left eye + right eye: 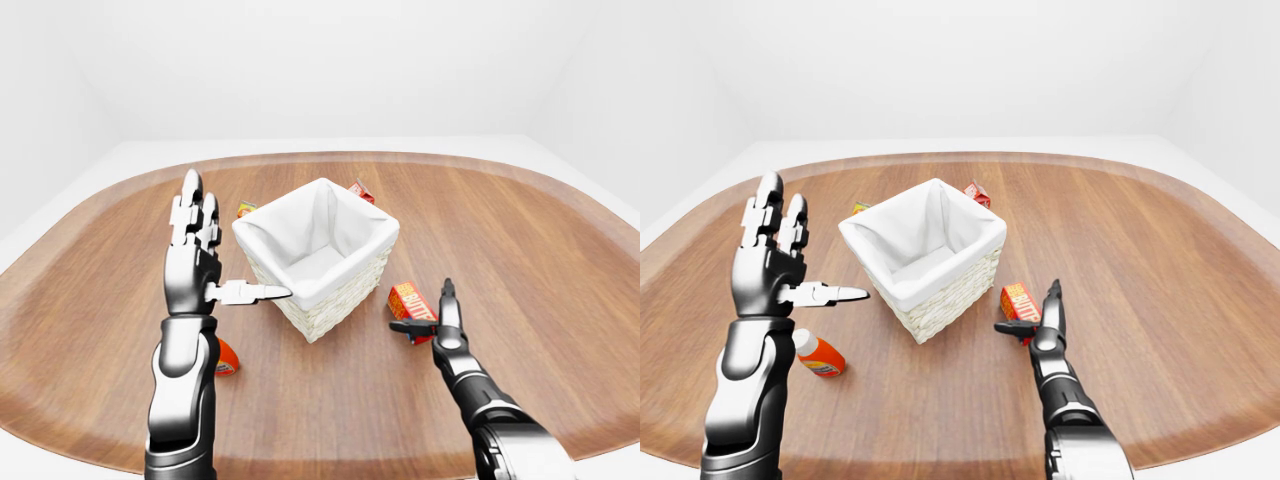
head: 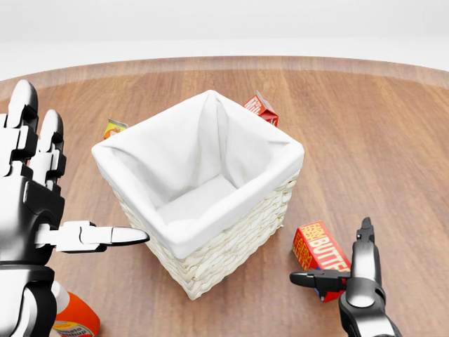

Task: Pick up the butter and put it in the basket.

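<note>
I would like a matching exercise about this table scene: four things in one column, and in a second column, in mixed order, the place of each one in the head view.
Things:
1. butter box
2. basket
3. orange bottle
4. left hand

Places in the head view:
A. bottom left corner, lying on the wood
B. middle of the picture, lined with white cloth
C. left edge, raised, fingers spread open
D. lower right, beside the basket, right hand just at it

Right pairs: 1-D, 2-B, 3-A, 4-C
</note>
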{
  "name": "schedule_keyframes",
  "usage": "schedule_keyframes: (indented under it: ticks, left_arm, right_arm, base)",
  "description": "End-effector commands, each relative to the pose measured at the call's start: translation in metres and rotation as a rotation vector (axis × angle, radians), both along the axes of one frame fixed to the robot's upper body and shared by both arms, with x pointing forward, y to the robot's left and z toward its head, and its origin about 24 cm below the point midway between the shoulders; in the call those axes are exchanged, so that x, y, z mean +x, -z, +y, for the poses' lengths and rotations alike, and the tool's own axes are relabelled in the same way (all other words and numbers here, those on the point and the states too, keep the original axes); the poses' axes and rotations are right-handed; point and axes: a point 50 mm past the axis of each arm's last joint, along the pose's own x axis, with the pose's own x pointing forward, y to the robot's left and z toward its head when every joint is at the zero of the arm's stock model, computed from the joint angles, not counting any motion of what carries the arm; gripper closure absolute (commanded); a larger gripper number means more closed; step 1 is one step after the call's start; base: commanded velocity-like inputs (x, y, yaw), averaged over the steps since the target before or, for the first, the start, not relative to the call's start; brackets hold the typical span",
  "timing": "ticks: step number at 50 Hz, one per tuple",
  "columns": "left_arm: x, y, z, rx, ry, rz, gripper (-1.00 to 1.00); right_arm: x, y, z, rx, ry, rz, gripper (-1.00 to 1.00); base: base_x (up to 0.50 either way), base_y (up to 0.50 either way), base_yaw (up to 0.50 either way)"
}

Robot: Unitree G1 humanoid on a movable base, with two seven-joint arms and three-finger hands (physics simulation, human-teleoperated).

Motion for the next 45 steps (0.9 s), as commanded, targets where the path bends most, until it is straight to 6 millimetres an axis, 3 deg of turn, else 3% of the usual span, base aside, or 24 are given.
schedule_keyframes:
  ticks: [1,11,45]
  left_arm:
    - [0.000,0.000,0.000,0.000,-0.001,0.000,-1.00]
    - [0.000,0.001,0.000,0.000,-0.001,0.002,-1.00]
    - [-0.001,0.001,0.000,-0.001,-0.003,0.006,-1.00]
  right_arm:
    - [0.002,0.001,-0.001,0.002,0.046,0.022,-1.00]
    - [0.003,-0.001,-0.011,-0.001,0.047,0.025,-1.00]
    - [-0.009,0.012,-0.006,-0.015,0.016,0.085,-1.00]
  base:
    - [0.00,0.00,0.00]
    - [0.00,0.00,0.00]
    - [0.00,0.00,0.00]
